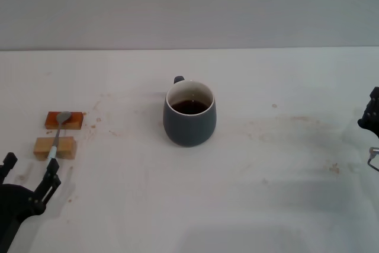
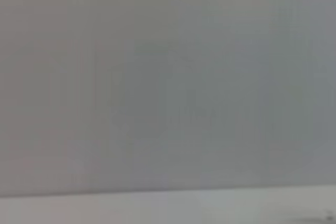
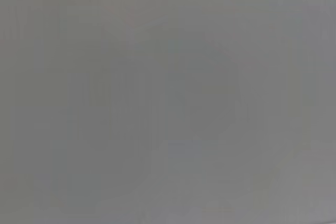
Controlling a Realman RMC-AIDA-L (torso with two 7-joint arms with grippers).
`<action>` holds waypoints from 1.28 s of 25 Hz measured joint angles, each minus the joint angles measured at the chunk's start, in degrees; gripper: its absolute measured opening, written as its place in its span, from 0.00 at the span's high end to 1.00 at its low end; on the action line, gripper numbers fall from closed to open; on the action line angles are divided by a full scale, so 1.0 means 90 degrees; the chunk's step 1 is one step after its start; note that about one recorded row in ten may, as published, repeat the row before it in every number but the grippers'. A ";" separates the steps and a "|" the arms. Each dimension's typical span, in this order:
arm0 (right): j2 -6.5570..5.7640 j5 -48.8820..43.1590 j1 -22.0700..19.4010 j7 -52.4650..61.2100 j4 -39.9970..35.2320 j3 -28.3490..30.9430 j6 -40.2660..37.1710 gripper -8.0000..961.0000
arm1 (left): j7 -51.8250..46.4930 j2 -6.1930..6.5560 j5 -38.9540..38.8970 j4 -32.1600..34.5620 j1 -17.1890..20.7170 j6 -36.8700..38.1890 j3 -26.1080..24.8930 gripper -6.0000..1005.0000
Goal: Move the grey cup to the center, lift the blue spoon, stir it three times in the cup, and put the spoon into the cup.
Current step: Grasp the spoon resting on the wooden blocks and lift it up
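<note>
cup sits mid-table, spoon waits on its blocks, both arms out at the edges

the table (image 1: 284, 164) is white and stained; on it the grey cup (image 1: 189, 115) stands upright about in the middle, dark liquid inside, its handle turned to the far side. it is well apart from both arms. the likely trouble is a spill: a spoon brought in too low or off-line could knock the rim and slop the liquid. the left gripper (image 1: 28, 173) hovers at the near left corner with fingers spread, empty. the right gripper (image 1: 371, 117) barely shows at the right edge; i cannot tell how it stands. the blue spoon (image 1: 58, 135) bridges two small wooden blocks (image 1: 55, 147), its handle end just beyond the left fingertips; a crooked pinch could roll it off the blocks.
</note>
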 joint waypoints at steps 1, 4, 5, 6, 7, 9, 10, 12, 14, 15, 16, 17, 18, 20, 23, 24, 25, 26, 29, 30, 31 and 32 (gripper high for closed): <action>-0.0002 0.0000 0.0005 -0.0001 -0.0005 0.0036 0.0000 0.99 | 0.0000 -0.0001 0.0001 0.0000 -0.0021 -0.0061 0.0001 0.26; -0.0004 0.0000 0.0018 -0.0002 -0.0016 0.0085 0.0025 0.99 | 0.0002 -0.0003 0.0002 -0.0001 -0.0077 -0.0144 0.0004 0.27; -0.0004 0.0000 0.0018 -0.0003 -0.0020 0.0090 0.0028 0.99 | 0.0002 -0.0003 0.0002 -0.0001 -0.0087 -0.0150 0.0004 0.27; -0.0004 0.0000 0.0018 -0.0004 -0.0022 0.0092 0.0029 0.99 | 0.0003 -0.0005 0.0002 -0.0001 -0.0102 -0.0153 0.0005 0.27; -0.0004 0.0000 0.0018 -0.0004 -0.0023 0.0094 0.0029 0.99 | 0.0004 -0.0008 0.0002 -0.0001 -0.0113 -0.0158 0.0006 0.27; -0.0004 0.0000 0.0018 -0.0005 -0.0027 0.0102 0.0029 0.99 | 0.0005 -0.0013 0.0002 -0.0001 -0.0142 -0.0204 0.0020 0.27; -0.0004 0.0000 0.0019 -0.0006 -0.0026 0.0105 0.0029 0.99 | 0.0006 -0.0015 0.0001 -0.0001 -0.0160 -0.0238 0.0034 0.27; -0.0004 0.0000 0.0028 -0.0007 -0.0027 0.0109 0.0029 0.99 | 0.0044 -0.0013 0.0001 -0.0001 -0.0219 -0.0365 0.0132 0.27; -0.0003 0.0000 0.0036 -0.0008 -0.0026 0.0110 0.0029 0.99 | 0.0149 -0.0014 -0.0001 -0.0001 -0.0256 -0.0431 0.0213 0.27; -0.0003 0.0000 0.0040 -0.0008 -0.0026 0.0110 0.0029 0.99 | 0.0232 -0.0018 -0.0004 -0.0003 -0.0272 -0.0451 0.0245 0.27; -0.0003 0.0000 0.0045 -0.0008 -0.0026 0.0110 0.0029 0.99 | 0.0336 -0.0023 -0.0012 -0.0020 -0.0278 -0.0471 0.0260 0.27; -0.0003 0.0000 0.0049 -0.0009 -0.0025 0.0110 0.0029 0.99 | 0.0415 -0.0026 -0.0017 -0.0043 -0.0280 -0.0496 0.0264 0.27; -0.0003 -0.0001 0.0052 -0.0009 -0.0025 0.0110 0.0029 0.99 | 0.0505 -0.0028 -0.0034 -0.0128 -0.0284 -0.0607 0.0239 0.27; -0.0003 0.0000 0.0053 -0.0010 -0.0025 0.0110 0.0029 0.99 | 0.0526 -0.0028 -0.0041 -0.0163 -0.0289 -0.0676 0.0217 0.28; -0.0003 -0.0001 0.0059 -0.0011 -0.0024 0.0110 0.0028 0.99 | 0.0542 -0.0022 -0.0057 -0.0182 -0.0330 -0.0848 0.0133 0.28; -0.0003 -0.0001 0.0059 -0.0011 -0.0024 0.0110 0.0028 0.99 | 0.0542 -0.0022 -0.0057 -0.0182 -0.0330 -0.0848 0.0133 0.28; -0.0003 -0.0001 0.0062 -0.0012 -0.0024 0.0110 0.0028 0.99 | 0.0551 -0.0016 -0.0058 -0.0179 -0.0353 -0.0903 0.0099 0.28; -0.0003 -0.0001 0.0065 -0.0012 -0.0025 0.0110 0.0028 0.99 | 0.0548 -0.0014 -0.0058 -0.0179 -0.0359 -0.0919 0.0078 0.28; -0.0003 -0.0001 0.0068 -0.0013 -0.0024 0.0110 0.0028 0.99 | 0.0536 -0.0011 -0.0058 -0.0182 -0.0362 -0.0931 0.0053 0.28; -0.0003 -0.0001 0.0073 -0.0013 -0.0024 0.0110 0.0028 0.99 | 0.0524 -0.0008 -0.0058 -0.0183 -0.0364 -0.0939 0.0030 0.28; -0.0003 -0.0001 0.0078 -0.0013 -0.0024 0.0110 0.0028 0.99 | 0.0514 -0.0008 -0.0058 -0.0183 -0.0365 -0.0964 -0.0013 0.28; -0.0003 -0.0001 0.0086 -0.0013 -0.0026 0.0110 0.0028 0.99 | 0.0514 -0.0009 -0.0057 -0.0183 -0.0364 -0.0985 -0.0029 0.28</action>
